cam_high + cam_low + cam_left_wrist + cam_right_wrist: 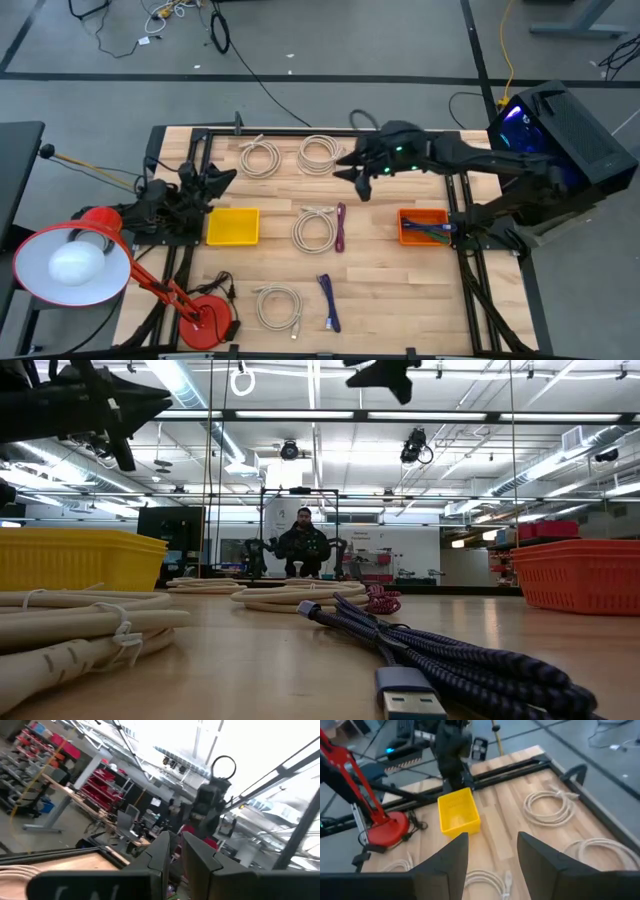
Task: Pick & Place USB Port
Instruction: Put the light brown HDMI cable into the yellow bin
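table (380,290): pale wood planks, matt; yellow bin (232,226): ribbed plastic; blue cable (450,660): braided cloth sheath; lamp (70,262): glossy red

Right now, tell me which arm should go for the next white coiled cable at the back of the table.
The right. Its open pincer hovers beside the white coiled cable at the wooden table's back edge. The left pincer rests shut by the yellow plastic bin, farther away.
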Controlling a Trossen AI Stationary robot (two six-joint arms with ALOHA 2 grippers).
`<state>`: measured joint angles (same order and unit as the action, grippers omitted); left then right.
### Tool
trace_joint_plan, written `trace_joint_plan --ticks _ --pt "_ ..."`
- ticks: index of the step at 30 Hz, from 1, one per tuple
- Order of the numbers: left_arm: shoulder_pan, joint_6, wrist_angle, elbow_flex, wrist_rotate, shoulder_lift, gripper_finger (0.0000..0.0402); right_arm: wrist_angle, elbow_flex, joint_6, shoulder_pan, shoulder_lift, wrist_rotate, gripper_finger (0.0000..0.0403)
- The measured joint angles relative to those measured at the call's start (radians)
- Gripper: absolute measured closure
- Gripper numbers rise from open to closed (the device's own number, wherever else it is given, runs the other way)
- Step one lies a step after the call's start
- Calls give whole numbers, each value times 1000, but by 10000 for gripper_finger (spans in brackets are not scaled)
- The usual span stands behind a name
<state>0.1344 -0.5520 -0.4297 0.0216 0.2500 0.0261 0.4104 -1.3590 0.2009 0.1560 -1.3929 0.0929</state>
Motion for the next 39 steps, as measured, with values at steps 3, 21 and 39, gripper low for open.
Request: trace_joint_plan --ticks 3,21,39 --pt "-2 -28 54 31 -29 20 349 -57 0 2 -4 -32 6 234" --pt "232 439 1090 894 90 908 371 -153 0 0 7 -52 73 234" --pt "694 845 1318 1020 -411 1421 307 -116 0 -62 22 -11 82 234"
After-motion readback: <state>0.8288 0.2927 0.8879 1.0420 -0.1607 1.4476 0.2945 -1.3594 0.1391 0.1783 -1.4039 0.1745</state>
